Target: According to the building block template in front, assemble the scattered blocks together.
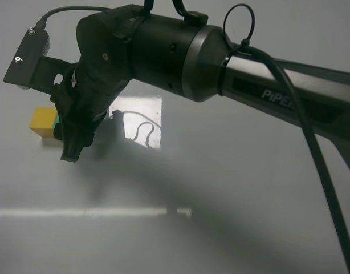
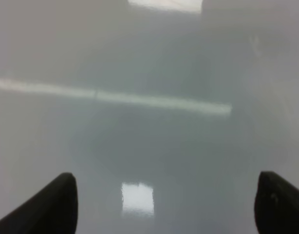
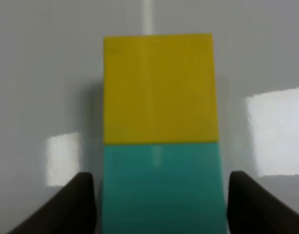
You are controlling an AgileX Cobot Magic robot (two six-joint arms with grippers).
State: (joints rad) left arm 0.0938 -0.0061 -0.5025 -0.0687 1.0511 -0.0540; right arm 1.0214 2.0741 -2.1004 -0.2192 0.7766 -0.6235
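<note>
A mustard-yellow cube [image 3: 158, 87] and a teal-green cube [image 3: 161, 187] lie flush against each other as one bar. In the exterior high view the yellow cube [image 1: 42, 121] shows at the far left, with a sliver of the teal cube [image 1: 57, 119] beside it. I cannot tell whether this is the fused template or the two loose blocks; no other blocks show. My right gripper [image 3: 161, 207] reaches across to the left [image 1: 66, 137]. It is open, with its fingers straddling the teal cube and small gaps on both sides. My left gripper [image 2: 164, 209] is open and empty over bare table.
The right arm [image 1: 220, 63] and its cable [image 1: 312, 142] cross the upper part of the exterior high view and hide the table behind them. The grey table [image 1: 220, 188] carries bright light reflections [image 1: 142, 123].
</note>
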